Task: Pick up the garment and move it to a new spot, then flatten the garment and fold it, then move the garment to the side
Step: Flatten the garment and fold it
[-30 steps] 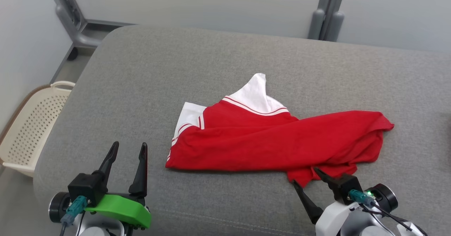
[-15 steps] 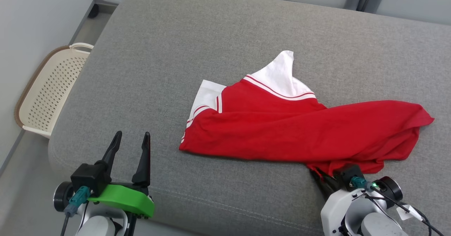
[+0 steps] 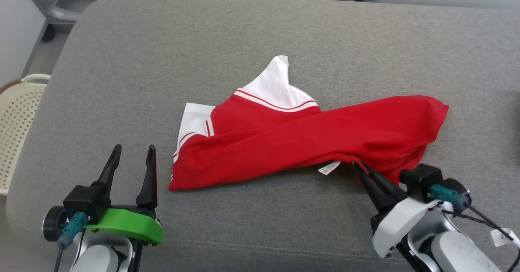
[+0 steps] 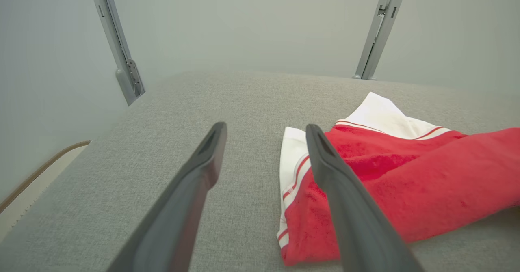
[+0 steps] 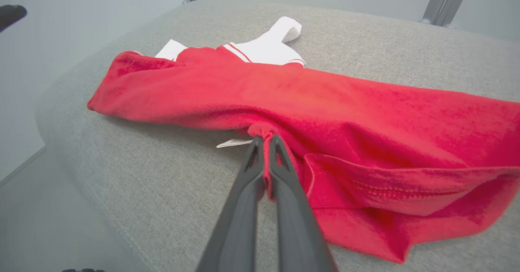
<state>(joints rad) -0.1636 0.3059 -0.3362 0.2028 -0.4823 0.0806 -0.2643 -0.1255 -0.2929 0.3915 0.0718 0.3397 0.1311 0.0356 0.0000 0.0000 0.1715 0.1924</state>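
The garment [image 3: 308, 140] is a red shirt with white, red-striped sleeves, crumpled across the middle of the grey cushion [image 3: 162, 52]. My right gripper [image 3: 357, 165] is shut on a pinch of its near red edge [image 5: 264, 136], beside a small white label [image 3: 330, 168], and the cloth is bunched toward the fingers. My left gripper [image 3: 132, 152] stands open with nothing between its fingers, just left of the garment's near left corner [image 4: 308, 223], apart from it.
A cream perforated basket [image 3: 16, 121] sits on the floor off the cushion's left side. Grey metal frame posts [image 4: 118, 44] rise behind the cushion against a pale wall. Bare cushion stretches left of and beyond the garment.
My right gripper has closed on the garment's near edge, bunching the cloth. The head camera has shifted. My left gripper stays open.
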